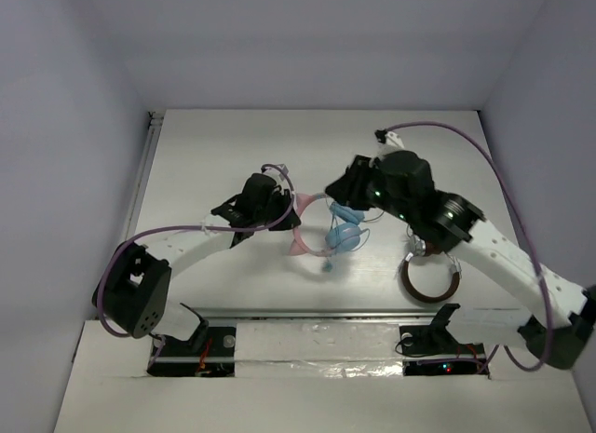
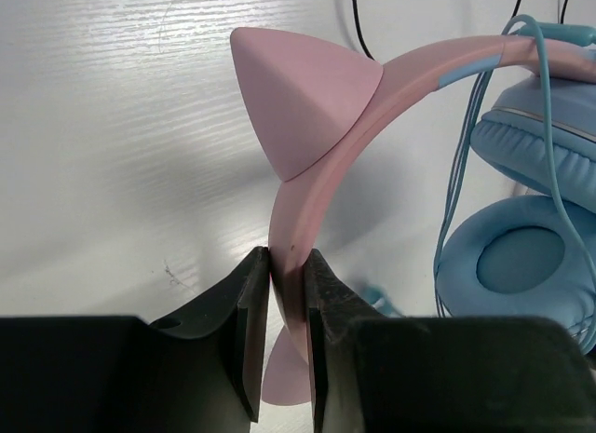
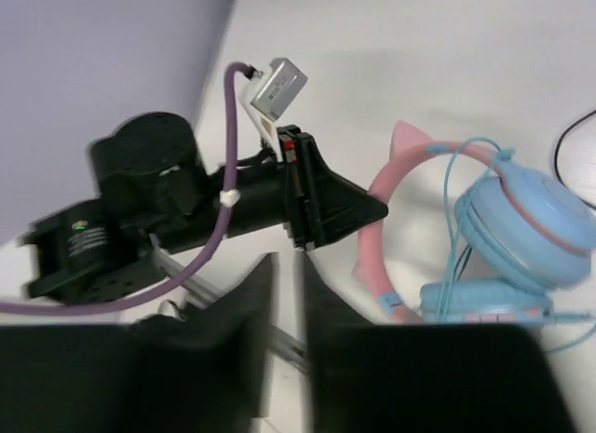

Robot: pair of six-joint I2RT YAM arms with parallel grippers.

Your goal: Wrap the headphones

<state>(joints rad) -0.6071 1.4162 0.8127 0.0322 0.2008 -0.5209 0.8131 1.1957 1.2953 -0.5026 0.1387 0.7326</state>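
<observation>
Middle of the table [image 1: 214,154], between both arms, that's where the headphones [image 1: 341,234] are. Left gripper [image 2: 287,262] is clamped tight on the pink headband [image 2: 321,168] just below the cat ear [image 2: 303,88], with the thin cable [image 2: 458,163] hanging beside the blue earcups [image 2: 520,258]. Right gripper [image 3: 286,265] looks blurry, jaws a narrow crack apart, nothing between them.

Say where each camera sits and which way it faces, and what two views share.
Top external: fixed above and behind the arms, looking down on the table; both arms show, bases at the bottom.
Left wrist: on the left arm, looking along the left gripper, clamped on the pink band of the headphones.
Right wrist: on the right arm, looking over the right gripper toward the left gripper and the headphones.
Shared: both wrist views show the headphones.
</observation>
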